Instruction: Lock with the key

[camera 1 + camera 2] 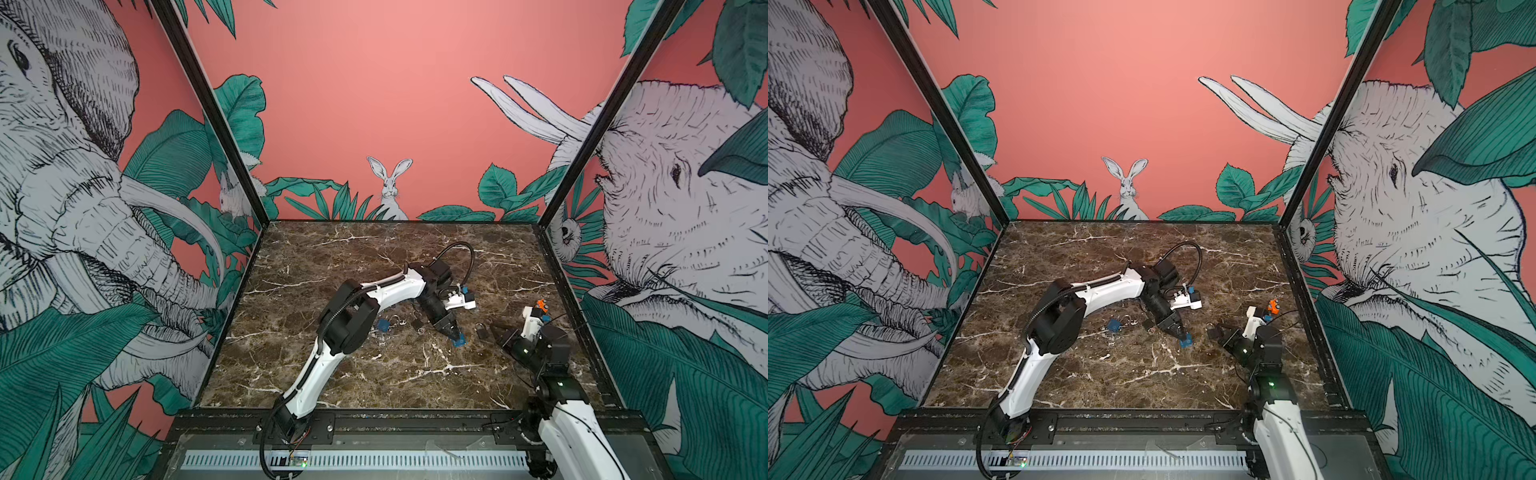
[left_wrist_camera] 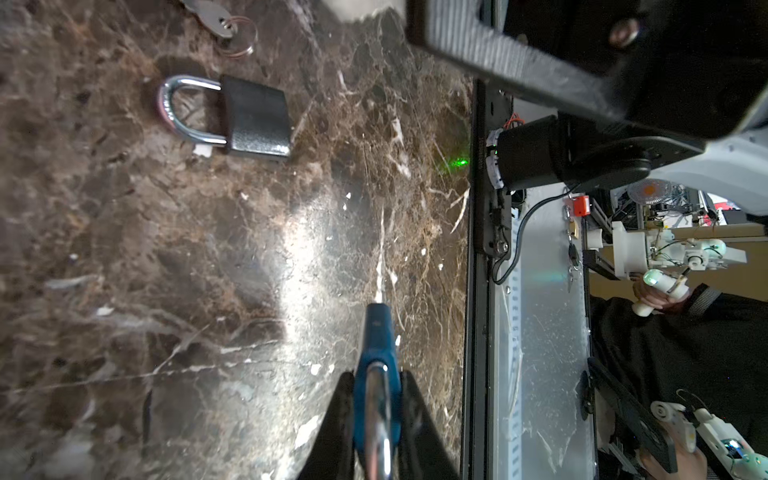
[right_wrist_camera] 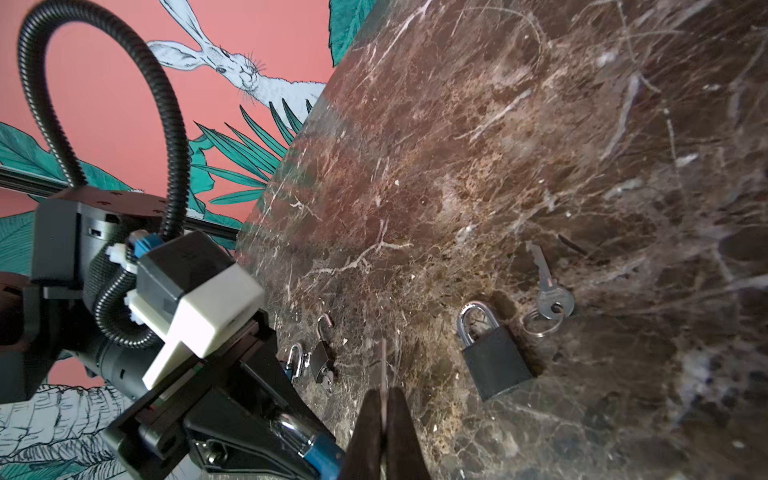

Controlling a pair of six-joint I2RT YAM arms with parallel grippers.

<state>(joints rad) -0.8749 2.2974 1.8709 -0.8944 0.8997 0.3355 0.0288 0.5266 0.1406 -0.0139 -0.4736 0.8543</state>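
My left gripper [image 2: 376,388] is shut on a blue padlock [image 2: 376,345], gripping it at the top of its body where the silver shackle enters; the blue body sticks out past the fingertips. In both top views this padlock [image 1: 459,341] hangs just above the marble near the middle. My right gripper [image 3: 384,392] is shut on a thin metal key [image 3: 383,365], seen edge-on, its blade pointing forward. In a top view the right gripper [image 1: 496,332] sits a short way to the right of the blue padlock, apart from it.
A black padlock [image 3: 494,365] lies flat between the grippers, a loose key on a ring [image 3: 550,297] beside it. A small dark padlock with an open shackle [image 3: 322,357], another blue padlock [image 1: 382,325] and a keyring lie further left. Black frame rails edge the marble table [image 1: 374,382].
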